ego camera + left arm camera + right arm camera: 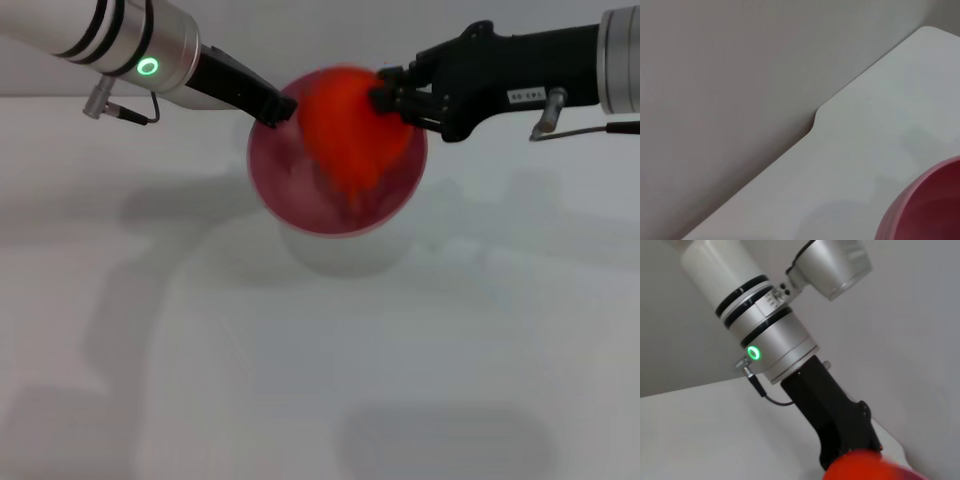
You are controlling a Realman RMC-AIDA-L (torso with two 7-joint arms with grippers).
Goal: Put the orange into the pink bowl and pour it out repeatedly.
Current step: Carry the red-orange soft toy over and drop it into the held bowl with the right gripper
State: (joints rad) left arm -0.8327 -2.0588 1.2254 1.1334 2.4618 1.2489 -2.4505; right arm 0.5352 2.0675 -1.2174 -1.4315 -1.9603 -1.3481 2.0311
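Orange-red and motion-blurred, the orange [350, 125] is seen inside the opening of the bowl [300, 190], toward its far rim. The bowl is held raised above the table [300, 380] and tipped so its opening faces the head camera. Its left rim is pinched by the left gripper [277, 108], whose fingers are closed on it. The right gripper [390, 98] is positioned at the bowl's upper right rim, against the orange; its fingers are only slightly parted.
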